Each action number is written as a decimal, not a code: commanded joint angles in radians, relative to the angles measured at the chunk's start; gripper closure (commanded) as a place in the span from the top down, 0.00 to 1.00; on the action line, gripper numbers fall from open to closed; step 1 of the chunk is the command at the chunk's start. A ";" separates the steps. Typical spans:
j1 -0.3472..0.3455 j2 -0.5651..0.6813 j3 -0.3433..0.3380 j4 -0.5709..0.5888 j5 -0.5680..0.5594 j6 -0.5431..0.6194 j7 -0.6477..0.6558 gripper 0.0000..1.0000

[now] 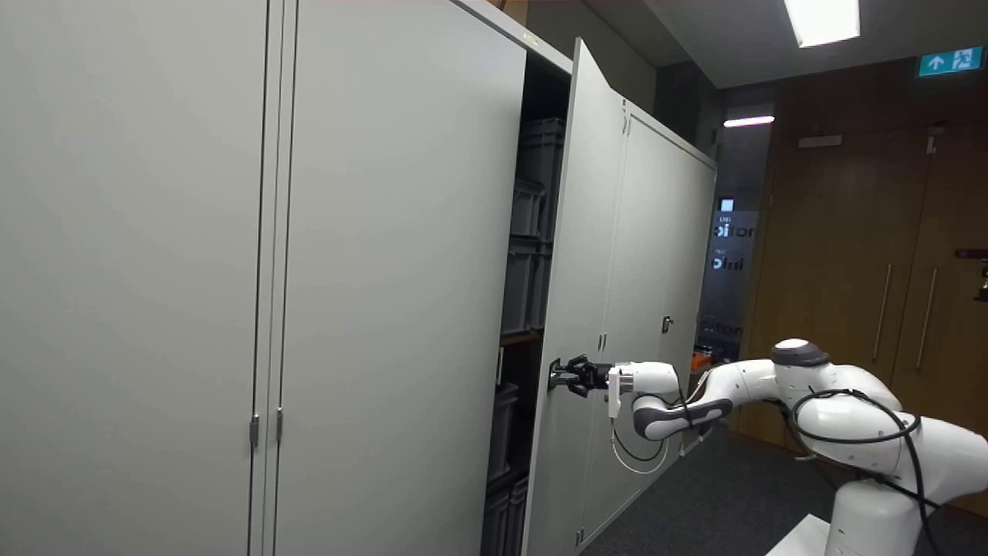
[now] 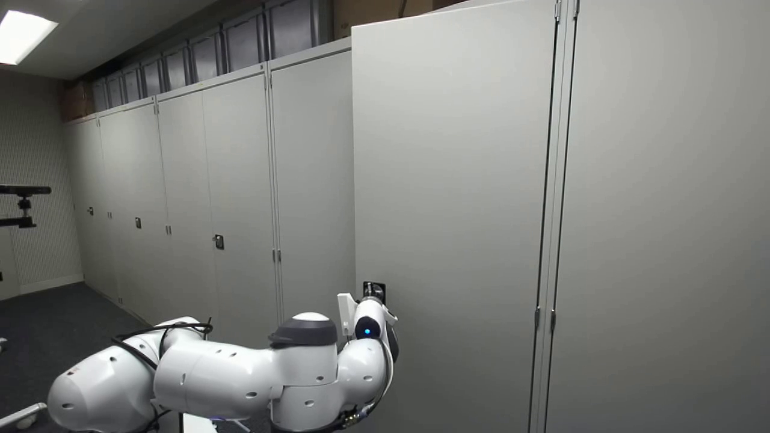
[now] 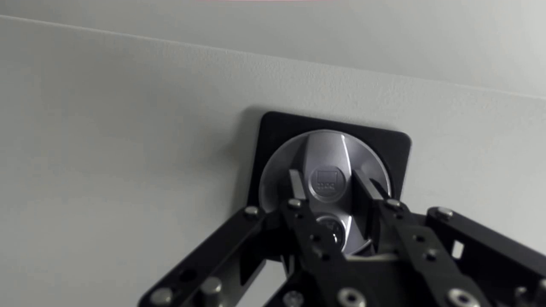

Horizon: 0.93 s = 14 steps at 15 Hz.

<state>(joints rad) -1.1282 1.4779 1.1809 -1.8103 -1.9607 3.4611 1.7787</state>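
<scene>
Gripper (image 3: pixel 330 184) narrowed, holding the handle (image 3: pixel 326 155): left to right across the wrist view come one finger (image 3: pixel 297 184), the handle between, then the other finger (image 3: pixel 367 184). In an exterior view, crates (image 1: pixel 519 286) show left of the ajar cabinet door (image 1: pixel 581 255).

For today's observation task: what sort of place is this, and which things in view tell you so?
Probably a storage area in an office or lab building: there is a row of tall grey cabinets, stacked crates inside the one whose door stands open, and a green exit sign.
</scene>
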 commanded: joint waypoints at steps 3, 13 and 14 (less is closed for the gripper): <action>0.003 0.000 0.006 -0.011 -0.005 0.000 0.014 0.08; -0.002 0.000 0.040 -0.053 0.004 -0.002 0.034 0.08; -0.004 0.000 0.045 -0.060 0.005 -0.003 0.035 0.08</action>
<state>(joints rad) -1.1230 1.4784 1.1835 -1.8089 -1.9613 3.4585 1.7839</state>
